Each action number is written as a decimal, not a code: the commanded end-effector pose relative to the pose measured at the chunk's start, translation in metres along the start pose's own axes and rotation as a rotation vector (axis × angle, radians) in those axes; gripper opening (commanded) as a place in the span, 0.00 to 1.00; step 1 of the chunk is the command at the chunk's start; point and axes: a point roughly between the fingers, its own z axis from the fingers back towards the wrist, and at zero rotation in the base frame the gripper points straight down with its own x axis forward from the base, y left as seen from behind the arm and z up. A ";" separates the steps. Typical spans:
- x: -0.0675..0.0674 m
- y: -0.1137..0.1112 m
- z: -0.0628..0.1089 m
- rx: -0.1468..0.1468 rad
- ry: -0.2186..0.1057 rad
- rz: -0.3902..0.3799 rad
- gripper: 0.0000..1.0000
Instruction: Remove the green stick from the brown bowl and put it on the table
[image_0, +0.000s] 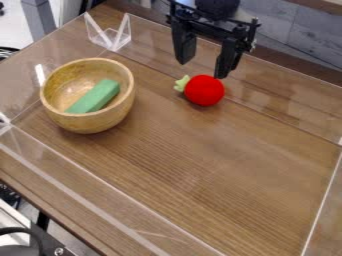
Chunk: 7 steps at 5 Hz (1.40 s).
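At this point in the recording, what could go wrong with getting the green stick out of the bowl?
The green stick lies inside the brown bowl, close to its wall, so the gripper might catch the rim and drag or tip the bowl. The gripper hangs right by the red fruit toy, so moving off low could knock it.

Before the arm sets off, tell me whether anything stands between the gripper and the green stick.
The red toy fruit sits below and beside the gripper, but nothing visible blocks a raised path to the green stick.
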 end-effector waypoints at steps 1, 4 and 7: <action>-0.004 0.011 0.002 -0.006 0.005 0.032 1.00; -0.034 0.097 0.012 -0.013 -0.023 0.164 1.00; -0.022 0.146 -0.019 -0.002 -0.037 0.144 1.00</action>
